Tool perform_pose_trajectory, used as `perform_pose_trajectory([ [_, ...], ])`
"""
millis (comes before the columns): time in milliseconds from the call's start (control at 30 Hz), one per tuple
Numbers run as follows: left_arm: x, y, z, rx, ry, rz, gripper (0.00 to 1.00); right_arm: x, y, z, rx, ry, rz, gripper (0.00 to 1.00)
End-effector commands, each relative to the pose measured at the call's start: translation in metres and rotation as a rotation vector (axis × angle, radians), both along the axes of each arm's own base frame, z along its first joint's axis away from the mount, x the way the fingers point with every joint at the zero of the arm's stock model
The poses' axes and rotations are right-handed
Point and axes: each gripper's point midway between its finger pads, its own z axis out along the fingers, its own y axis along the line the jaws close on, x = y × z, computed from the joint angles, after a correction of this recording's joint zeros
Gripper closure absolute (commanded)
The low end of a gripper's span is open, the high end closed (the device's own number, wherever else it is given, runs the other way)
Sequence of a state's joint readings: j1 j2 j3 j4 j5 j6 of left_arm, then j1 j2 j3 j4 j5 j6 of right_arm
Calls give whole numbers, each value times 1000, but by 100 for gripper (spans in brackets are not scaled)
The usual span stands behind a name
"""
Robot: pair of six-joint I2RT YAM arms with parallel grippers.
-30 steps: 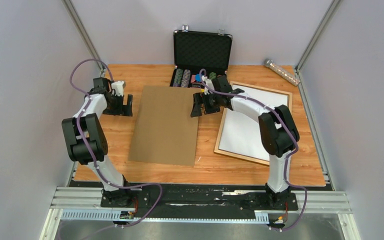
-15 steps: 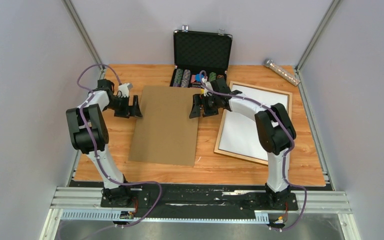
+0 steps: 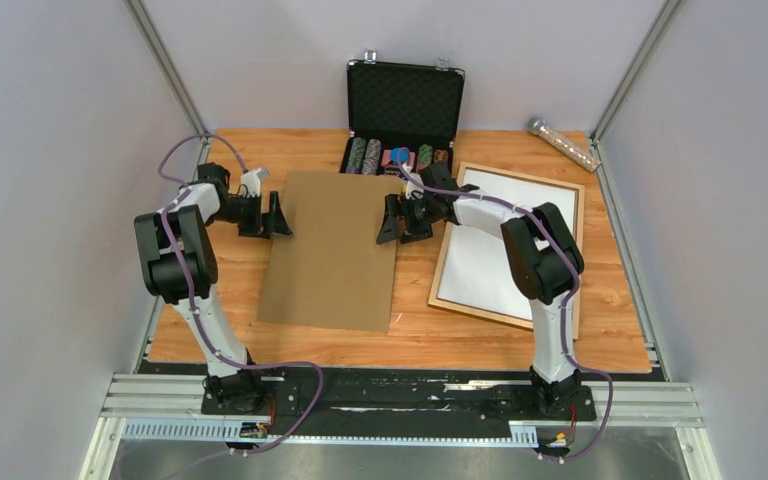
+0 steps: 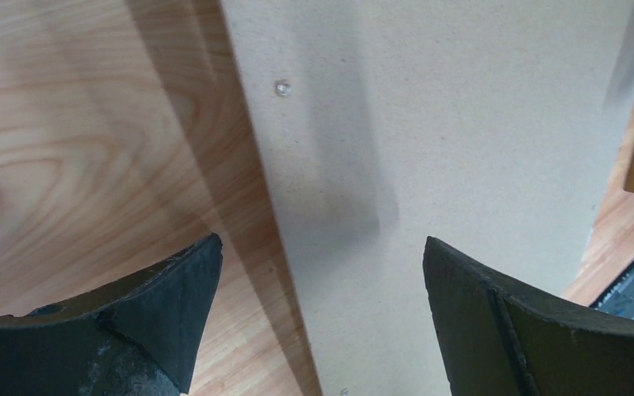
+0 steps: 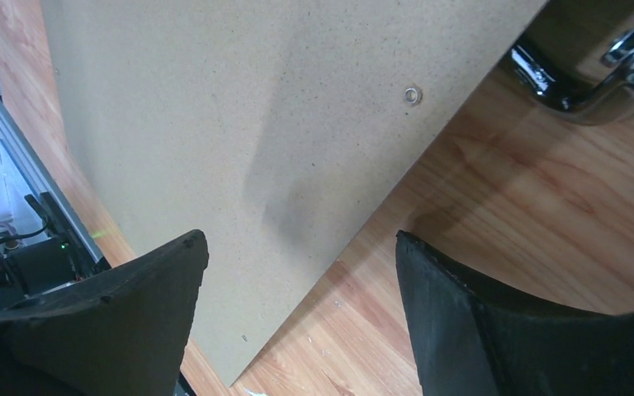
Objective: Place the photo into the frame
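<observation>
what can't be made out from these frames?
- Top view: white sheet lies in the frame; its printed side is unseen, so it cannot be confirmed as the photo.
- Top view: right arm covers parts of the frame's rails.
- Wrist views: backing panel is cut off by the picture edges; whether the left fingers or right fingers touch it is unclear.
- Top view: chips are too small to read.
</observation>
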State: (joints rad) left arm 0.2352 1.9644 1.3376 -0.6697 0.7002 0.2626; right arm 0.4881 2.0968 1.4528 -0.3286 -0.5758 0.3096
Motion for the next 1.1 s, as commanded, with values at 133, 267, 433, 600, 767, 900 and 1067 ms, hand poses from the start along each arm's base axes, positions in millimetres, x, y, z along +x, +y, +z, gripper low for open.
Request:
perform_pose_trajectory([
  [133, -15, -21, 10, -142, -45, -66, 4, -5, 12, 0, 71, 27, 34, 17],
  [267, -21, -27, 20, -170, -57, -74, 8, -7, 13, -1, 76, 34, 36, 18],
  [433, -25, -30, 38, -179, -89, -84, 15, -6, 12, 3, 79, 24, 33, 18],
  [600, -26, -33, 63, -188, -132, -96, 29, -5, 12, 10, 88, 12, 35, 18],
  [767, -30, -37, 87, -203, -158, -108, 36, -5, 13, 18, 102, -5, 49, 17],
  [900, -33, -40, 110, -213, -190, -119, 47, -2, 10, 26, 113, -22, 52, 17],
  [1067, -39, -43, 148, -214, -237, -131, 69, 0, 4, 33, 131, -27, 58, 16],
])
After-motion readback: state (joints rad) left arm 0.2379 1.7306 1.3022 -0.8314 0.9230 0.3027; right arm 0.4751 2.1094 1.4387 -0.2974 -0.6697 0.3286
